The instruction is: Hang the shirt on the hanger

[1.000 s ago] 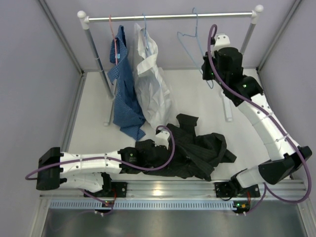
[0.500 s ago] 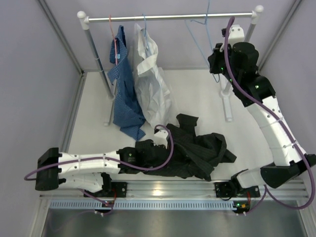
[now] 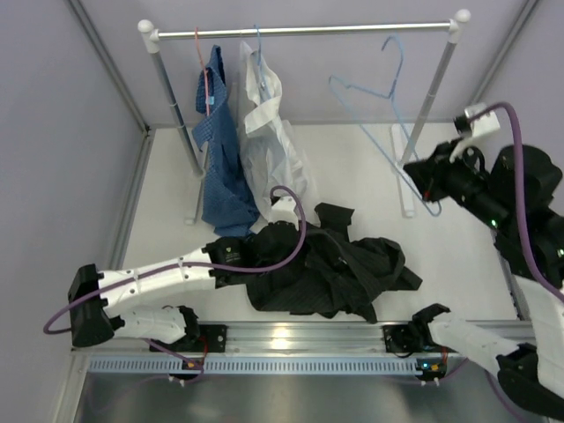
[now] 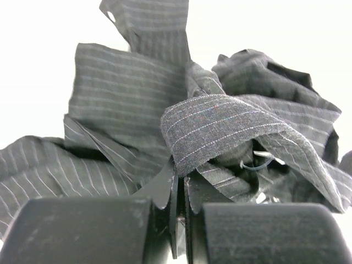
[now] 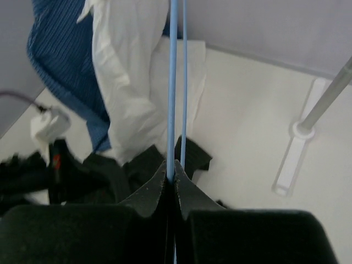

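The black pinstriped shirt (image 3: 330, 269) lies crumpled on the table's near middle. My left gripper (image 3: 280, 231) is shut on a fold of the shirt (image 4: 220, 124) at the heap's left top. The light-blue wire hanger (image 3: 383, 115) is off the rail, tilted in the air at the right. My right gripper (image 3: 426, 183) is shut on the hanger's wire (image 5: 172, 88), which runs straight up from the closed jaws in the right wrist view.
A rail (image 3: 308, 30) on two posts stands at the back. A blue patterned shirt (image 3: 220, 159) and a white shirt (image 3: 269, 150) hang from it at the left. The right post (image 3: 427, 106) and its foot stand just behind the hanger. Grey walls enclose the table.
My right arm lifted the hanger off the rail and pulled it right and toward the front. My left gripper rose and moved back with the shirt fold, shifting the heap.
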Available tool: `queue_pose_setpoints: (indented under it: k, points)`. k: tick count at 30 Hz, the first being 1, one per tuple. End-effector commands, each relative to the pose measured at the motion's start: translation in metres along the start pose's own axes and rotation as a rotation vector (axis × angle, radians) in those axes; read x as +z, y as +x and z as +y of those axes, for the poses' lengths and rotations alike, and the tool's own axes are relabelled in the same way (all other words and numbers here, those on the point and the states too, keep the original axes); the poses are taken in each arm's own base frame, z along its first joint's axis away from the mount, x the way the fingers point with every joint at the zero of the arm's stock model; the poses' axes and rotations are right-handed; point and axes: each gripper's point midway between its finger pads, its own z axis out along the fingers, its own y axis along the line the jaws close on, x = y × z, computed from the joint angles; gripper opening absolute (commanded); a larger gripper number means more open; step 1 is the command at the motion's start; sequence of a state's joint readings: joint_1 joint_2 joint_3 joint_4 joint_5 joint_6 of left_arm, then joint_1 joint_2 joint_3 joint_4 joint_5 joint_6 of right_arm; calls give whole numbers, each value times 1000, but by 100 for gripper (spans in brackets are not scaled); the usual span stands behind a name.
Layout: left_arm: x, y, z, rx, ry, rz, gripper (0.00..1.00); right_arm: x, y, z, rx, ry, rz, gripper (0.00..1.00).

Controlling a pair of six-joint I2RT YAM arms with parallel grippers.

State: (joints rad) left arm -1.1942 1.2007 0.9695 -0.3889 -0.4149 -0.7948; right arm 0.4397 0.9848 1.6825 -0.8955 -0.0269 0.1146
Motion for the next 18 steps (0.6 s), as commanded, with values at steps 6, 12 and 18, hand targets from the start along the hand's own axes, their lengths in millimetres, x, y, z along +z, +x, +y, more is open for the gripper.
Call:
queue_pose_setpoints:
  k: [6,12,18]
  points:
    - [26,-27,1,38,-20,27,0,-125,95,43,67,-264,178,0]
    - [46,-32,-1,14,-35,57,0,-148,141,41,130,-265,273,0]
    - [59,-34,9,-72,-79,96,0,-162,167,38,144,-272,336,0]
